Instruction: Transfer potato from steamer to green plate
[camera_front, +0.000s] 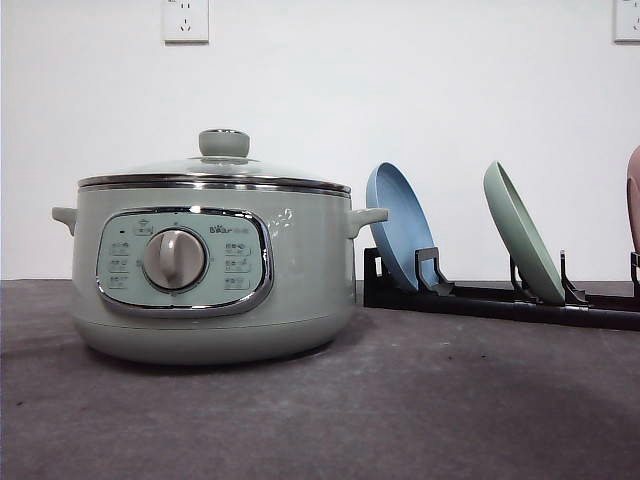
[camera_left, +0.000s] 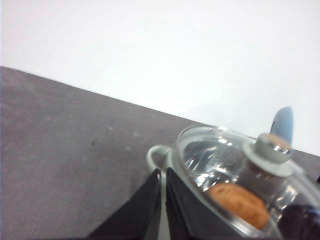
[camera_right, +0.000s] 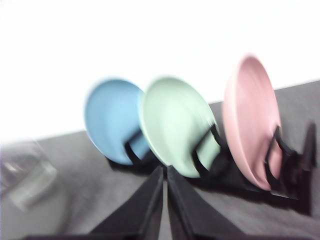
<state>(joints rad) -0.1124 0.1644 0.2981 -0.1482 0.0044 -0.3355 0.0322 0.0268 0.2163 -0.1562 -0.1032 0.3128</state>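
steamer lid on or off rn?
On. The glass lid sits on the steamer rim; the left wrist view shows the potato inside, through the glass.

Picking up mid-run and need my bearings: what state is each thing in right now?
steamer: upright on the table, glass lid on.
potato: inside the steamer, under the lid.
green plate: on edge in the rack, empty.
blue plate: on edge in the rack, empty.
pink plate: on edge in the rack.
left gripper: shut, empty.
right gripper: shut, empty.
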